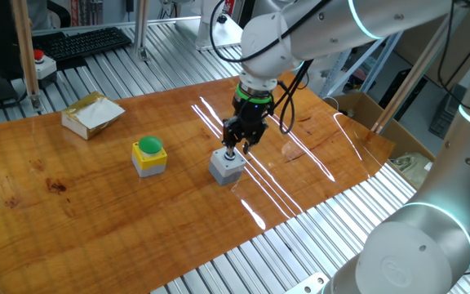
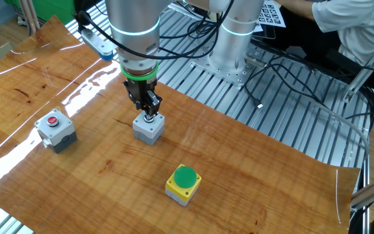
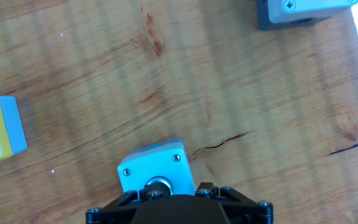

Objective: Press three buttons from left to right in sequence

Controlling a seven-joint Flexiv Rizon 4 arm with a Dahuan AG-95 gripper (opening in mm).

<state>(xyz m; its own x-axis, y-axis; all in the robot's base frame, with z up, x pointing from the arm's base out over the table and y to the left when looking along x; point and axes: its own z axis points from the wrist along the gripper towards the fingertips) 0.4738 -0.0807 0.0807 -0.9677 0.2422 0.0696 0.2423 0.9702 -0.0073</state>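
Your arm's gripper [image 1: 232, 150] stands directly above the middle grey box [image 1: 227, 167], its tip down on the top of that box where the small button sits; the button itself is covered, so you cannot see its colour. The fingers are partly parted. The grey box rests upright on the wooden counter [image 1: 72, 196], near the counter's middle. To one side of it, well apart, sits the yellow box with the large green dome cap [image 1: 149, 155], untouched. On the other side, seen from the other fixed view, the grey box with the small red button [image 2: 55, 129] stands near the counter's edge, also apart from the gripper [image 2: 149, 115]. In the hand view the pressed grey box [image 3: 156, 169] lies just under the hand, with the yellow box [image 3: 0, 130] at the left margin and a corner of the third box [image 3: 300, 12] at the top right. A tan-and-white carton [image 1: 93, 113] lies towards the far corner of the counter in one fixed view.
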